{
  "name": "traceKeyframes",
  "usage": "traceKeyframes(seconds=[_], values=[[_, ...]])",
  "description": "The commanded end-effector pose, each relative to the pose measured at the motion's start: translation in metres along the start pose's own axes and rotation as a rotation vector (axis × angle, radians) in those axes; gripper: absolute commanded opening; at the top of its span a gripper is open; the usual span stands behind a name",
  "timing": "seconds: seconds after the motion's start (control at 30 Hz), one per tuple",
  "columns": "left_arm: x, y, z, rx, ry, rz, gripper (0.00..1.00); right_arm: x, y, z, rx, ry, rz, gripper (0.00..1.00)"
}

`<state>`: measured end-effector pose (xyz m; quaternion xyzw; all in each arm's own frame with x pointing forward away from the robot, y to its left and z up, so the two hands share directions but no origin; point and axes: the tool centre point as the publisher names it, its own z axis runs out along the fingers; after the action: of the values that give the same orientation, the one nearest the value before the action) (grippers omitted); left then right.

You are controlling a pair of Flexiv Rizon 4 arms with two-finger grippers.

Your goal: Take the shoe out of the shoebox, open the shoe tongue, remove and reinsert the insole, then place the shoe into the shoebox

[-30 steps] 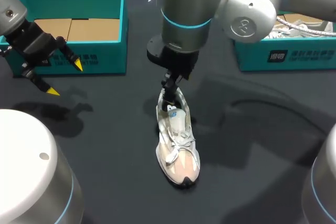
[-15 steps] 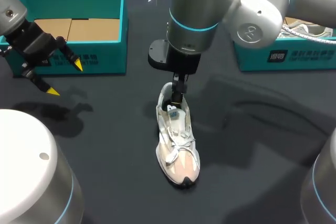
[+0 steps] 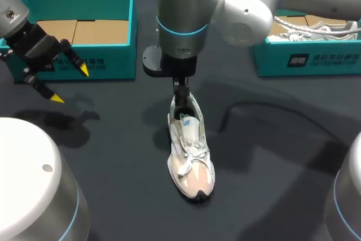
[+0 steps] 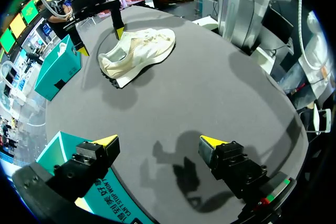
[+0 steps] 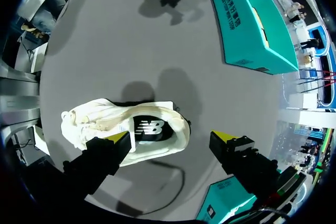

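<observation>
A cream lace-up shoe (image 3: pixel 192 156) lies on the dark table, toe toward me, outside both boxes. My right gripper (image 3: pixel 181 103) hangs over its heel. In the right wrist view it (image 5: pixel 172 141) stands open astride the heel end of the shoe (image 5: pixel 105 124): one tip is by the shoe's side, the other is past the heel. The dark insole (image 5: pixel 148 127) shows inside the opening. My left gripper (image 3: pixel 70 84) is open and empty at the far left, well away from the shoe (image 4: pixel 142 53).
A teal shoebox (image 3: pixel 107 63) with brown cardboard inside stands at the back left, just behind my left gripper. A second teal shoebox (image 3: pixel 316 60) at the back right holds another pale shoe. My right arm's bulk hangs above the table's middle.
My right arm's wrist swung first right, then left above the heel, and its gripper stayed over the shoe's opening. The shoe and my left arm have not moved.
</observation>
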<state>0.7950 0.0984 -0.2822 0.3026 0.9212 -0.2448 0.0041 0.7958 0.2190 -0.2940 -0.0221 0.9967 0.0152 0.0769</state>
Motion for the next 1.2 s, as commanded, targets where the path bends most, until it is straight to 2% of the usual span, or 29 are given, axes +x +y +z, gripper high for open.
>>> traceKeyframes(seconds=[0.03,0.33,0.43,0.67,1.0,1.2], values=[[0.001,0.0,-0.001,-0.002,0.0,0.001,1.0,-0.009,0.005,0.013,0.017,0.013,-0.019,1.0],[0.001,0.0,-0.001,-0.002,0.0,0.001,1.0,-0.016,-0.01,0.029,0.015,0.024,-0.05,0.99],[0.001,0.0,-0.001,-0.002,0.0,0.001,1.0,-0.016,-0.012,0.036,0.01,0.039,-0.055,0.91],[0.001,0.0,-0.001,-0.002,0.0,0.001,1.0,-0.019,-0.015,0.051,-0.005,0.06,-0.062,0.8],[0.001,0.0,-0.001,-0.002,0.0,0.001,1.0,-0.023,-0.014,0.073,-0.021,0.096,-0.069,0.76],[0.001,0.0,-0.001,-0.002,0.0,0.001,1.0,-0.023,-0.01,0.082,-0.021,0.116,-0.066,0.7]])
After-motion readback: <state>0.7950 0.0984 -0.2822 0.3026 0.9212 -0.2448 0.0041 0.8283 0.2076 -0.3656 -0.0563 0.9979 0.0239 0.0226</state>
